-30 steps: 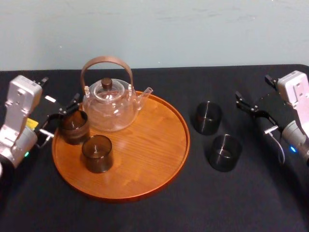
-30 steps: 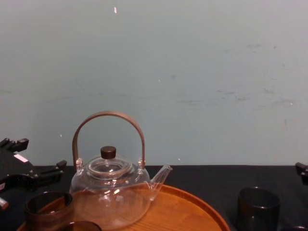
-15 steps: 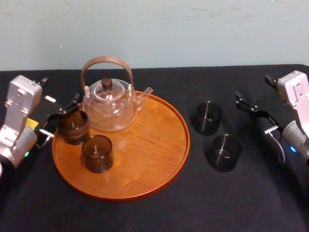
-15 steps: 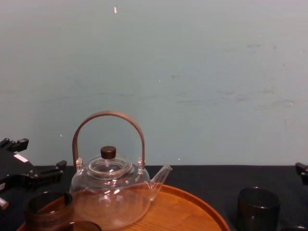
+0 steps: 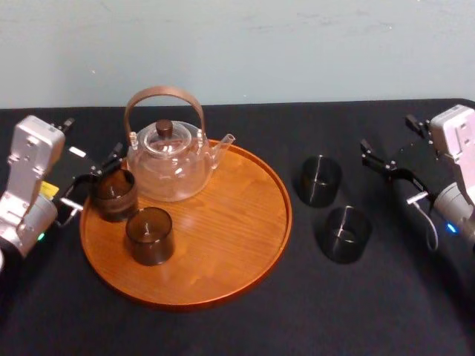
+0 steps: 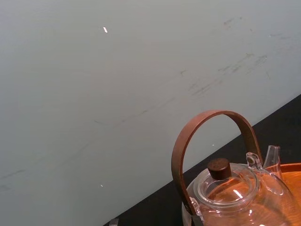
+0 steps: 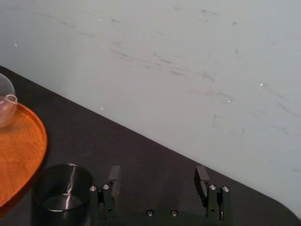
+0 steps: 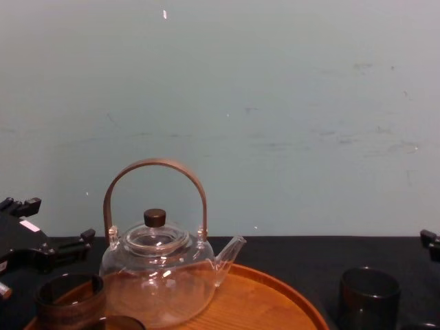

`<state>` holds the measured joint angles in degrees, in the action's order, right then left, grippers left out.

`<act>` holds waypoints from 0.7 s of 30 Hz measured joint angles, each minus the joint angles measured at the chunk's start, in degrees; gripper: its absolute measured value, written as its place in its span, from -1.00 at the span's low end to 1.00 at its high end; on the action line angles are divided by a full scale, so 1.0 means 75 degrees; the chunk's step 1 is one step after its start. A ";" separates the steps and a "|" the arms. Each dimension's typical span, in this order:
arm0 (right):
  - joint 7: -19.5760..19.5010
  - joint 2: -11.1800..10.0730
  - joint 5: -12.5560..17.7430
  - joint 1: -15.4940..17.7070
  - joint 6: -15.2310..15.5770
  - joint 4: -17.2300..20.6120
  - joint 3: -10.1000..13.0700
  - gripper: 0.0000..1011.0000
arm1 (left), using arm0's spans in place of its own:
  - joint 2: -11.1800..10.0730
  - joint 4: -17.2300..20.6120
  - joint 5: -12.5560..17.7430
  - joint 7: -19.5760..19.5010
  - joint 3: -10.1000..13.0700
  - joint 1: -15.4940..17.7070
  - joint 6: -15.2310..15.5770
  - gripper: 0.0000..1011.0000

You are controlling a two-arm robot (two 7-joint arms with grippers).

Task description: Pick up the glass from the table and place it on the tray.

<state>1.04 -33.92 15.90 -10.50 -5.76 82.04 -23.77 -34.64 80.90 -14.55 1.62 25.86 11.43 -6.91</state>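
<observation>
Head view: a round wooden tray [image 5: 223, 222] lies on the black tabletop [image 5: 334, 311] and carries a clear teapot [image 5: 167, 163] at its rear left. Two smoky glasses stand upright on the tray: the rear tray glass [image 5: 113, 194] at the left rim, touching or nearly touching the teapot's base, and the front tray glass [image 5: 149, 235] just in front of it. Two more glasses stand upright on the tabletop to the right of the tray and apart from it: the far glass [image 5: 319, 180] and the near glass [image 5: 346, 233], close together but not touching. The left gripper [image 5: 93, 139] sits at the tray's left rim, just behind the rear tray glass, with its fingers [image 8: 84, 238] spread wide and holding nothing. The right gripper [image 5: 386, 132] sits over the tabletop to the right of the far glass, pointing toward the wall [image 5: 297, 44]. Right wrist view: its fingers [image 7: 114, 175] stand wide apart and empty, the far glass [image 7: 63, 193] lies just outside one of them, and the tray's edge [image 7: 19, 150] is beyond it. Chest view: the left gripper [image 8: 53, 221] appears beside the teapot [image 8: 157, 275], with the rear tray glass [image 8: 69, 299] below it and the far glass [image 8: 370, 295] on the right, off the tray [image 8: 261, 302]. Left wrist view: the teapot [image 6: 225, 188] stands against the wall
</observation>
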 joint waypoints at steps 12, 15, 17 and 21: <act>0.0840 -0.0306 0.0896 0.0637 0.0570 0.0861 0.0536 0.98 | 0.0000 0.0000 0.0000 0.0000 0.0000 0.0000 0.0000 0.98; 0.1057 -0.0453 0.1111 0.0905 0.0723 0.1157 0.0684 0.98 | 0.0000 0.0000 0.0000 0.0000 0.0000 0.0001 0.0000 0.98; 0.1189 -0.0566 0.1243 0.1111 0.0823 0.1368 0.0802 0.98 | 0.0000 0.0000 0.0000 0.0000 0.0000 0.0000 0.0000 0.98; 0.1406 -0.0760 0.1394 0.1435 0.0955 0.1679 0.0957 0.98 | 0.0000 0.0000 0.0000 0.0000 0.0000 0.0000 0.0000 0.98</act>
<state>11.58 -39.62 26.35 0.26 1.40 94.63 -16.60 -34.65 80.90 -14.55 1.62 25.86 11.43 -6.91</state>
